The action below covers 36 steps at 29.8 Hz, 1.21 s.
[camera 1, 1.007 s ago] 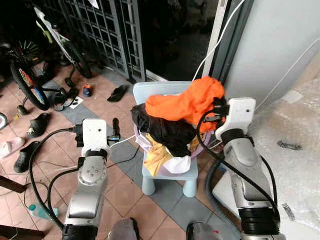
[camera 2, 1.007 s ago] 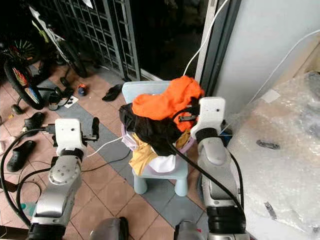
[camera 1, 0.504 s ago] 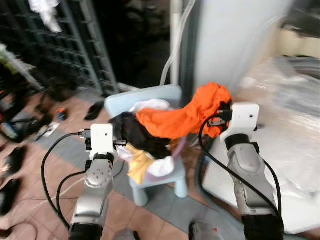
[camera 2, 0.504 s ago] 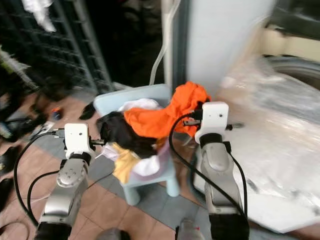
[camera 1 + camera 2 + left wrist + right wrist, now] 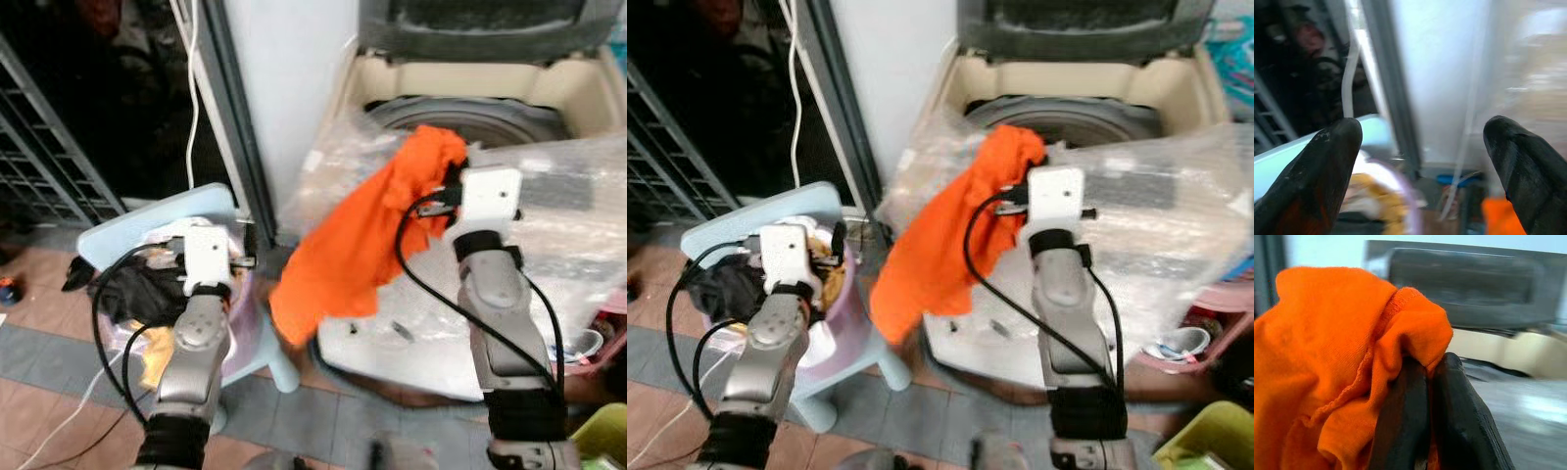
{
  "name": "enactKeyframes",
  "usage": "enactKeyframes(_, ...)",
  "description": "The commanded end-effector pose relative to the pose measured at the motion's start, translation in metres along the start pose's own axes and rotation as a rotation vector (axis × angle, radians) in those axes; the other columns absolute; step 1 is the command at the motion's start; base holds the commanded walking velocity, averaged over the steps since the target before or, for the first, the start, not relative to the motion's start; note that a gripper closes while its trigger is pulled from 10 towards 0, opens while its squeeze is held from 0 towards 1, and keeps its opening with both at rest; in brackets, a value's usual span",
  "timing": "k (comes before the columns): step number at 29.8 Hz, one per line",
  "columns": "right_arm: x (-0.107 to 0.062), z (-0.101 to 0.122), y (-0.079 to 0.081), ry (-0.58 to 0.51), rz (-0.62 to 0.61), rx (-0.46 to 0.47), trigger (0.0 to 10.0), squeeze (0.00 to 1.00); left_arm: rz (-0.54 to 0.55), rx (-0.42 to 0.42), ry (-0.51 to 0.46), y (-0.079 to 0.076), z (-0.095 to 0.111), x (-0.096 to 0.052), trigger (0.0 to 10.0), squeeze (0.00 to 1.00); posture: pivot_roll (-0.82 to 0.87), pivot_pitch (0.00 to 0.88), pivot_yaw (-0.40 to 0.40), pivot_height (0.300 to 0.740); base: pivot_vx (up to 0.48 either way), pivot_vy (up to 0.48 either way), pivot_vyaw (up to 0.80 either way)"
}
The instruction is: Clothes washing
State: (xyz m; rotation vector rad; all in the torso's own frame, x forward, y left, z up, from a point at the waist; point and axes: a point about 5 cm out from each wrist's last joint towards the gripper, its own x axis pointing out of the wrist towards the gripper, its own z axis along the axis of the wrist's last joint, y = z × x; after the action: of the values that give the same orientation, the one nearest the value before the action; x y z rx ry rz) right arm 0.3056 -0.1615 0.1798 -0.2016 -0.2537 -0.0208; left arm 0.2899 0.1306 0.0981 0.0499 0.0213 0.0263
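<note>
Head views are motion-blurred, so fine detail is soft. Washer (image 5: pixel 460 117) is wrapped in clear plastic (image 5: pixel 1156 225), front panel hard to read through it; lid up, drum rim partly hidden behind the orange garment (image 5: pixel 362 235). Right gripper (image 5: pixel 1422 382) is clamped tight on a fold of the garment, fingers pressed together with cloth pinched between them; in the head views the fingers are buried in the fabric. Right arm is raised, forearm upright, wrist at the washer's front edge; the garment hangs down from it over the washer's front left corner. Left gripper (image 5: pixel 1420 142) is wide open, nothing in it, held over the purple basket (image 5: pixel 847 294) of remaining clothes (image 5: pixel 132 289) on the light blue chair (image 5: pixel 147 220). Basket contents are mostly blocked by the left arm.
</note>
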Motion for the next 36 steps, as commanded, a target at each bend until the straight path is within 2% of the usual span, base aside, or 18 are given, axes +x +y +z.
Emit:
enactKeyframes(1,-0.002,0.000,-0.005,-0.002,-0.023,-0.002,10.0,0.00,-0.016,-0.004,0.002,-0.001,0.000,0.000,10.0,0.00,-0.11,0.000,0.129,0.740,0.000,0.000,-0.75)
enactKeyframes(5,-0.006,-0.002,-0.005,0.007,-0.024,-0.003,10.0,0.00,-0.005,-0.020,0.026,0.003,-0.004,-0.001,10.0,0.00,-0.11,0.000,0.135,0.740,0.000,0.000,-0.75)
enactKeyframes(8,-0.009,-0.004,-0.005,0.012,-0.021,-0.002,10.0,0.00,-0.005,-0.026,0.036,0.004,-0.007,-0.003,10.0,0.00,-0.11,0.000,0.135,0.740,0.000,0.000,0.00)
enactKeyframes(17,-0.009,-0.004,-0.003,0.015,0.003,0.003,10.0,0.00,-0.006,-0.034,0.039,0.003,-0.008,-0.007,10.0,0.00,-0.11,0.000,0.130,0.740,0.000,0.445,0.00)
enactKeyframes(31,-0.008,-0.007,-0.006,0.042,0.000,-0.011,10.0,0.00,-0.055,-0.056,0.035,0.004,-0.009,-0.010,10.0,0.00,-0.10,0.000,0.115,0.740,0.000,0.000,-0.11)
enactKeyframes(35,-0.014,-0.008,-0.008,0.049,0.007,-0.029,10.0,0.00,-0.058,-0.053,0.053,0.009,-0.012,-0.016,10.0,0.00,-0.10,0.000,0.094,0.740,0.000,0.000,0.00)
enactKeyframes(36,-0.019,-0.011,-0.010,0.065,0.010,-0.040,10.0,0.00,-0.049,-0.055,0.067,0.014,-0.014,-0.022,10.0,0.00,-0.09,0.000,0.089,0.740,0.000,0.000,0.00)
